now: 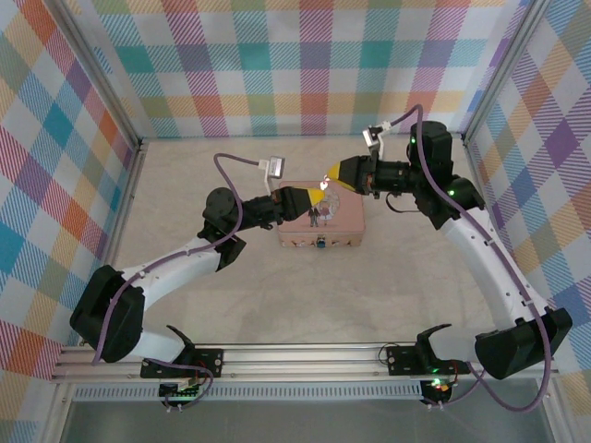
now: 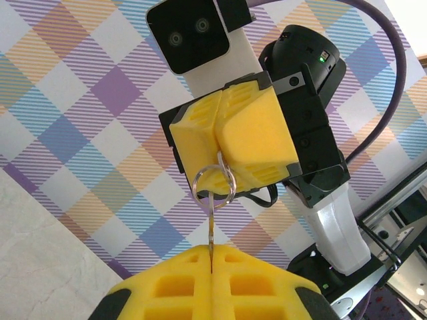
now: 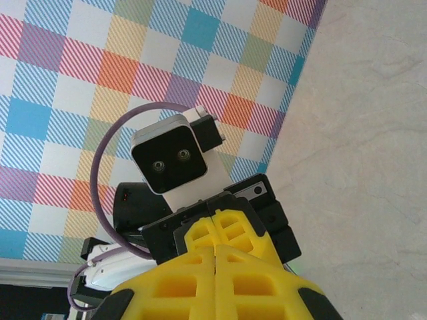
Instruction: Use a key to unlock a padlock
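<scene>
On the bench [image 1: 185,185] the pink tin [image 1: 337,231] sits central, with what looks like the small bluish padlock [image 1: 319,243] on its 6 o'clock face. Above the tin's 12 o'clock edge, the right end effector [image 2: 215,163] pinches the key ring [image 2: 212,193]. The left end effector [image 2: 211,252] is pressed together on the key [image 2: 211,227]. I'd free the ring only once that pinch is firm and square.
</scene>
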Controlling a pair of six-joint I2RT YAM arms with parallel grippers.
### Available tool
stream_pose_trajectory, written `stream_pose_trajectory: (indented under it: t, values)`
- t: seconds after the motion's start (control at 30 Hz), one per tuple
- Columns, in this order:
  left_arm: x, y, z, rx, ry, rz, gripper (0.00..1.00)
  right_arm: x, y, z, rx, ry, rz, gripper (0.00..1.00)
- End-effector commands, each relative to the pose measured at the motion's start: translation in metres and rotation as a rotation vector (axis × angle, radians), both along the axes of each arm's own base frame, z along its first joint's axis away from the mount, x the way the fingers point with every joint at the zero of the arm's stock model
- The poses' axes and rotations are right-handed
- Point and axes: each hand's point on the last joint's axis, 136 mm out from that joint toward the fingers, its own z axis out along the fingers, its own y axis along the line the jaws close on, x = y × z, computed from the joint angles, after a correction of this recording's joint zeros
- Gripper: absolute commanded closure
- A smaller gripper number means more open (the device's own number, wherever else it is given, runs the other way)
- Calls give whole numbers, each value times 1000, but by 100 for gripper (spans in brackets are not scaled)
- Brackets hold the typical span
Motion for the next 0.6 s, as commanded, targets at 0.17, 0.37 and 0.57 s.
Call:
stream_pose_trajectory:
  t: [0.17, 0.37, 0.57]
  values:
    - [-5, 2, -12, 175, -17, 24, 100, 6, -37, -23, -64, -30, -119, 81]
    - [-11, 9, -62, 548, 94, -3, 100, 11, -74, -80, -238, -43, -279, 64]
    - [-36, 22, -98, 768, 212, -128, 100, 11, -81, -108, -190, -173, -346, 55]
